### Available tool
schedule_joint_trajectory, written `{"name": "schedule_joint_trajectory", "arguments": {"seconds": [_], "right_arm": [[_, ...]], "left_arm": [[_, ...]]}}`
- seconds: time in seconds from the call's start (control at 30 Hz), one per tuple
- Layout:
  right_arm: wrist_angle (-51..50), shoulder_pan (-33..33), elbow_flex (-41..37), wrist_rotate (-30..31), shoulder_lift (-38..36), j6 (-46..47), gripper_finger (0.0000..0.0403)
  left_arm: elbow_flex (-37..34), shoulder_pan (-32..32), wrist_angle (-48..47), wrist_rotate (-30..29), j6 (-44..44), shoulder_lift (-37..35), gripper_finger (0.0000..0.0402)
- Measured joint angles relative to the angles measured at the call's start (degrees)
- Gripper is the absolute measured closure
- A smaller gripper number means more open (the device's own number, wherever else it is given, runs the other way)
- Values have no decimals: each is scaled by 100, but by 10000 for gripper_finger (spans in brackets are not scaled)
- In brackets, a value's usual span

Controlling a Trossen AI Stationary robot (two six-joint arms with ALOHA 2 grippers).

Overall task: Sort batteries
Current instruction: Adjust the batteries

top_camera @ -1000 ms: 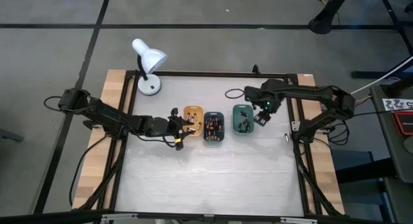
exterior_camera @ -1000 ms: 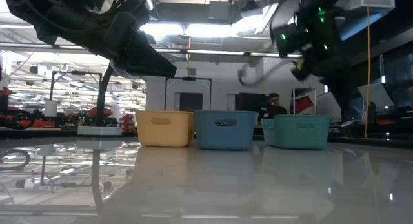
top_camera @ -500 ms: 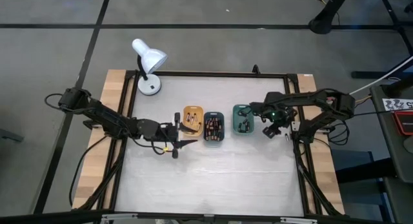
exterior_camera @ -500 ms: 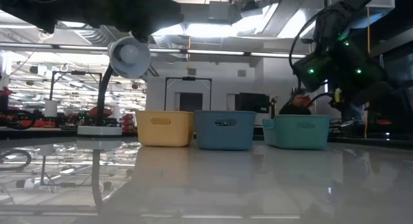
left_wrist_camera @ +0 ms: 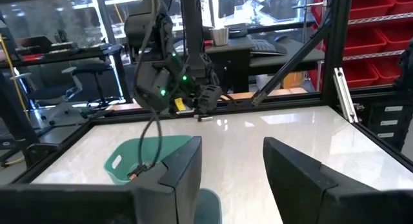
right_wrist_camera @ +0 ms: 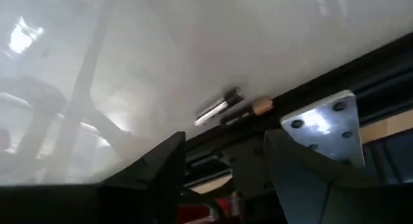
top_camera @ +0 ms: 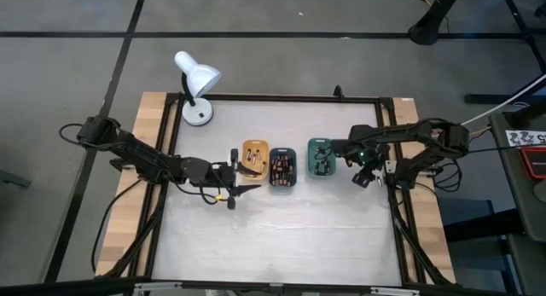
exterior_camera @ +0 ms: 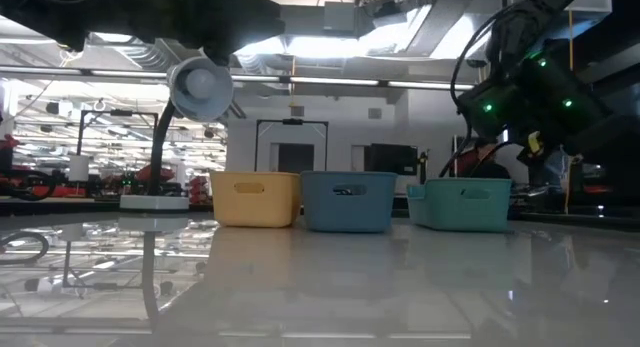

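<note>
Right pincer (top_camera: 365, 178) stands open and empty over a loose battery (right_wrist_camera: 217, 108) by the table edge.

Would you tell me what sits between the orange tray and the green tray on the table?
The dark teal tray, holding batteries, sits between the orange tray and the green tray. The high view shows this plainly; the low view shows the same row.
</note>
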Motion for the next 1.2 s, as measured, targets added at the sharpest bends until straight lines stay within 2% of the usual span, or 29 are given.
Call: {"name": "schedule_joint_trajectory", "arguments": {"seconds": [0.13,0.27,0.47,0.6,0.77,0.87,0.97,1.07,1.2], "right_arm": [[82,241,0,-80,21,310,194],[229,141,-2,-295,22,641,194],[223,-540,-4,-468,104,318,194],[175,-514,-4,-427,108,38,194],[181,119,26,402,107,-180,194],[184,429,204,1066,92,-65,194],[163,650,487,1436,-49,230,194],[173,926,722,1662,-454,600,194],[537,1391,772,2433,-1547,1316,194]], "left_arm": [[0,0,-31,0,20,0,245],[0,0,-29,0,20,0,245],[0,-4,-22,0,-31,0,245],[-2,-11,1,0,-23,0,245],[-2,18,-24,0,18,0,245],[-2,72,-157,0,-10,0,245],[-2,130,-205,0,-196,0,245],[-2,173,-395,0,-478,1,245],[366,178,-823,-4,-687,125,245]]}}
